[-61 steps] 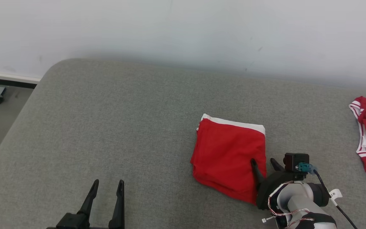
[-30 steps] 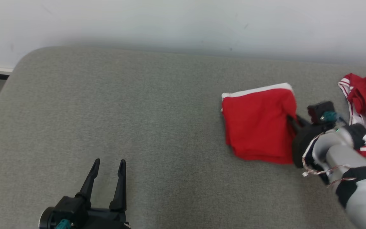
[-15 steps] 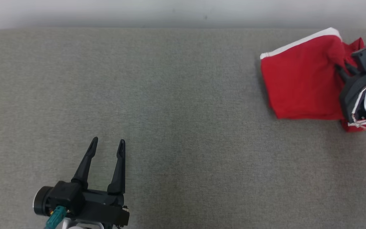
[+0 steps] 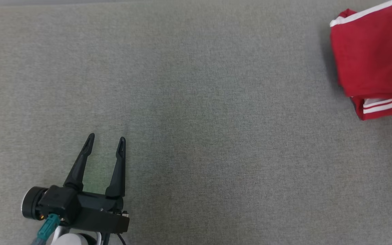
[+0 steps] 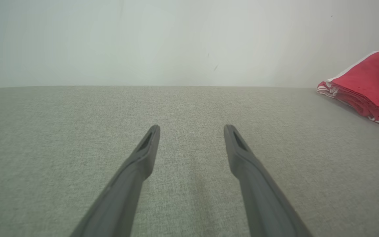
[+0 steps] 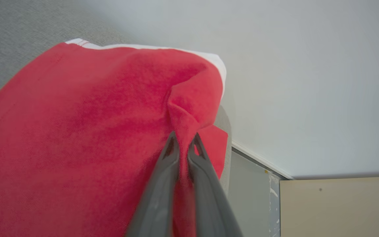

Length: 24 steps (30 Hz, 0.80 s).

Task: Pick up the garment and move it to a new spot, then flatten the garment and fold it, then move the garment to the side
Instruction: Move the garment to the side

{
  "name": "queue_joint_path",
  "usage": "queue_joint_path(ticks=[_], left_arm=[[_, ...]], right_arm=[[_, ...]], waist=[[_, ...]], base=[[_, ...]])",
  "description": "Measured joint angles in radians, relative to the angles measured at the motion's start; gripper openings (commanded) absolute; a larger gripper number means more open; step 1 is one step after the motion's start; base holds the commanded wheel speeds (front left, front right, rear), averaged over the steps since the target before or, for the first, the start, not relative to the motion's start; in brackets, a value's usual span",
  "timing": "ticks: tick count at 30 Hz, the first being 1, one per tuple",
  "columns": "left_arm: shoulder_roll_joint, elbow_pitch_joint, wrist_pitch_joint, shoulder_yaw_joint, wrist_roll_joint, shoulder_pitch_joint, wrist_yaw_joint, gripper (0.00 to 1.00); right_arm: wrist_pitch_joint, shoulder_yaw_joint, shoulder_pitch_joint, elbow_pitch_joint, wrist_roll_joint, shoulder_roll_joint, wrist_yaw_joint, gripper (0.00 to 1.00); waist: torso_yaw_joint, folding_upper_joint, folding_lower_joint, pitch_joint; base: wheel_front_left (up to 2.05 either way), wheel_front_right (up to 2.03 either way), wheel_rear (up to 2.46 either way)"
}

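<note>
The folded red garment (image 4: 373, 58) with a white band lies at the far right of the grey surface, on top of another red, white-striped garment (image 4: 381, 107). In the right wrist view my right gripper (image 6: 183, 140) is shut on a pinched fold of the garment (image 6: 77, 131). At the lower left of the head view my left gripper (image 4: 104, 142) stands open over bare grey fabric, nothing between its fingers. Its wrist view shows the left gripper (image 5: 191, 131) with the garment (image 5: 367, 82) far off at the right.
The grey padded surface (image 4: 196, 102) stretches wide between the left gripper and the garments. A pale wall (image 5: 176, 39) runs behind it. In the right wrist view the surface's edge, a strip of floor (image 6: 248, 194) and a beige panel (image 6: 341, 207) lie beyond the garment.
The head camera has swung, so the whole picture shifted. My right gripper has carried the garment rightward onto the striped garment. The left gripper has moved too, still open.
</note>
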Motion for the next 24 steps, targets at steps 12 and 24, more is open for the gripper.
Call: queue_joint_path(ticks=[12,24], left_arm=[[0.025,-0.039,0.000,0.003,0.004,-0.011,0.000,1.00],[0.027,-0.060,0.000,0.004,0.005,-0.026,0.000,1.00]], right_arm=[[0.015,0.111,-0.123,0.013,-0.007,-0.112,0.000,0.00],[-0.022,0.171,-0.185,0.091,-0.030,-0.112,0.000,0.38]], waist=[[-0.020,-0.0001,-0.0001,0.071],[-0.003,-0.0001,-0.0001,0.101]], base=[[0.00,0.00,0.00],[0.00,0.00,0.00]])
